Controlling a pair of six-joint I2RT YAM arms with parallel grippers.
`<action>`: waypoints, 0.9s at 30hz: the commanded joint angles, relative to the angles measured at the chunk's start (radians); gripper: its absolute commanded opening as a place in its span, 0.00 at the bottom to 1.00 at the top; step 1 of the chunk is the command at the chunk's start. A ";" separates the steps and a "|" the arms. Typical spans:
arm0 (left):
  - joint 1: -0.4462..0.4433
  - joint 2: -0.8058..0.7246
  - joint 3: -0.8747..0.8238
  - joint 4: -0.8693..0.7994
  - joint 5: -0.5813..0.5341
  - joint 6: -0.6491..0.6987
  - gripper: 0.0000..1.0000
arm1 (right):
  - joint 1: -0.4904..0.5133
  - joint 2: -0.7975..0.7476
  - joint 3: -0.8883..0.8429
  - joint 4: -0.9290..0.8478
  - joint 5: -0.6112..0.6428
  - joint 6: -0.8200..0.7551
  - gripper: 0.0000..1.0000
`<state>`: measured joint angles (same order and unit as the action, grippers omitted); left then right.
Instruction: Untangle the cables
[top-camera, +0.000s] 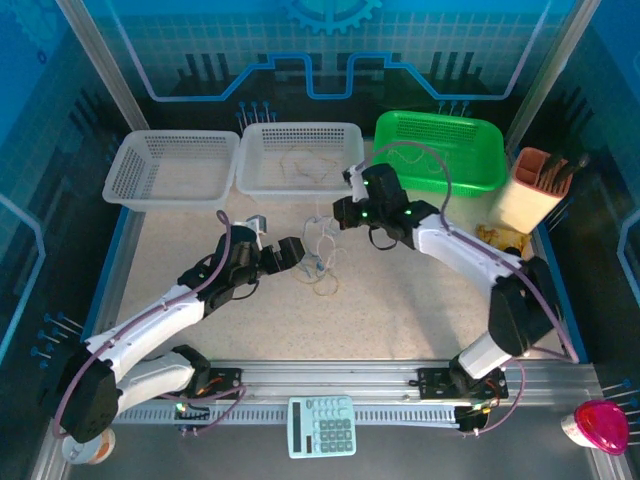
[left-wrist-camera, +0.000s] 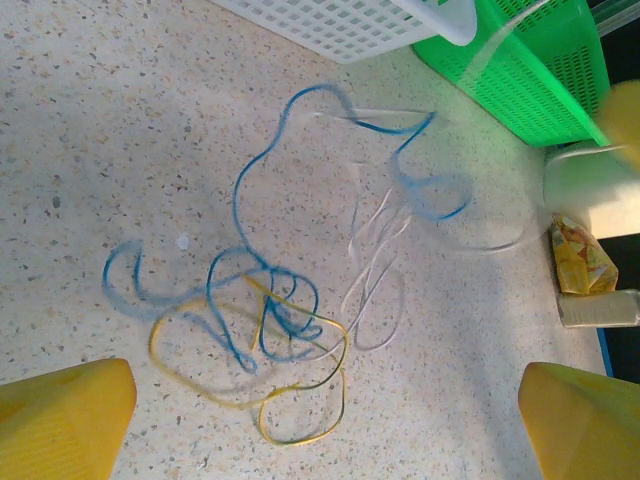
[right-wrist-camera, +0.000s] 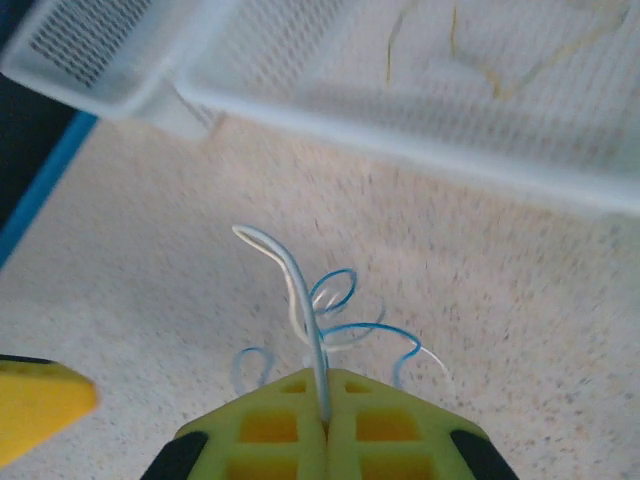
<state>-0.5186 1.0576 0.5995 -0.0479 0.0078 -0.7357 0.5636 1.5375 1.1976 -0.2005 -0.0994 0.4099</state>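
The cables (top-camera: 322, 268) lie in a loose tangle on the speckled table between my two grippers. In the left wrist view a blue cable (left-wrist-camera: 240, 200), a yellow cable (left-wrist-camera: 299, 441) and a white cable (left-wrist-camera: 374, 349) loop over one another. My left gripper (left-wrist-camera: 325, 400) hovers above them, open, its yellow fingers wide apart on either side of the yellow loop. It sits just left of the tangle (top-camera: 303, 258). My right gripper (right-wrist-camera: 325, 385) is shut on the white cable (right-wrist-camera: 290, 270), which arches up from the pinch. Blue loops (right-wrist-camera: 375, 330) trail below it. That gripper stands just above the tangle's far side (top-camera: 340, 213).
Three baskets line the back: a white one (top-camera: 170, 170) at left, a middle white one (top-camera: 300, 128) holding thin tan cords, a green one (top-camera: 440, 150) at right. A tan tool holder (top-camera: 530, 190) stands far right. A calculator (top-camera: 322, 425) lies at the near edge.
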 joint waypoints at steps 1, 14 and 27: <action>0.010 -0.010 0.022 0.009 0.025 -0.025 0.99 | 0.009 -0.050 -0.026 -0.062 0.038 -0.037 0.00; 0.009 -0.003 0.078 0.176 0.150 -0.171 0.93 | 0.006 -0.146 -0.118 0.004 -0.020 -0.061 0.00; 0.007 0.149 0.212 0.143 0.227 0.154 0.70 | 0.001 -0.209 -0.112 -0.004 -0.090 -0.054 0.00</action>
<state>-0.5159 1.1797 0.7692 0.0864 0.1898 -0.6685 0.5636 1.3598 1.0615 -0.2092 -0.1547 0.3649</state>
